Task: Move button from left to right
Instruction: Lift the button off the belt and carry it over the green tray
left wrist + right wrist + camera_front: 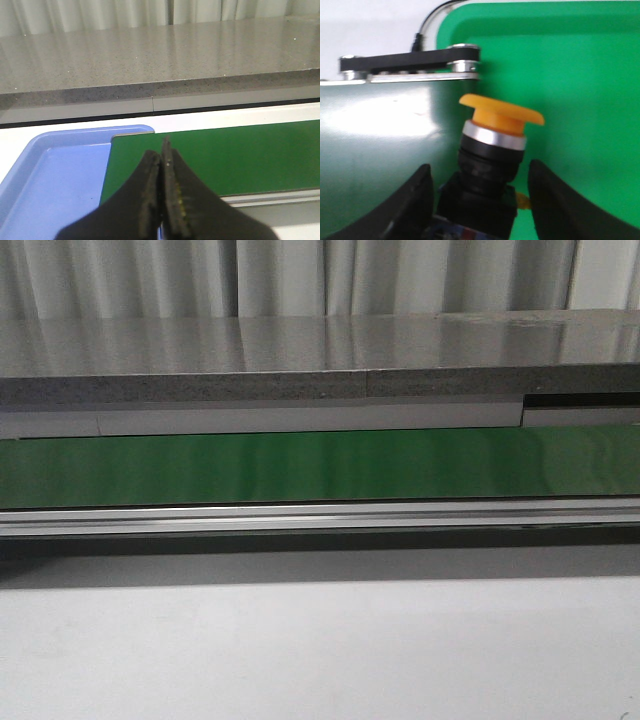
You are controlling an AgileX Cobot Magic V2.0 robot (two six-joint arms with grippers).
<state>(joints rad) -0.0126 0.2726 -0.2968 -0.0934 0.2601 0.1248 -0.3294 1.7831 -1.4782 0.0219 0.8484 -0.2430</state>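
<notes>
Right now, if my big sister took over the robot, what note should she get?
Left gripper: fingers shut, nothing held, over the end of the green belt beside the blue tray.
Right gripper: fingers closed on the button, which is held in the air over the belt's end beside the green tray.
Done: button has reached the right end.
Left: probably place it in the green tray.

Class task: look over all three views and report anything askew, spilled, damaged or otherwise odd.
The button leans in the right gripper's closed fingers, its cap tipped toward the green tray. Nothing looks spilled or damaged.
</notes>
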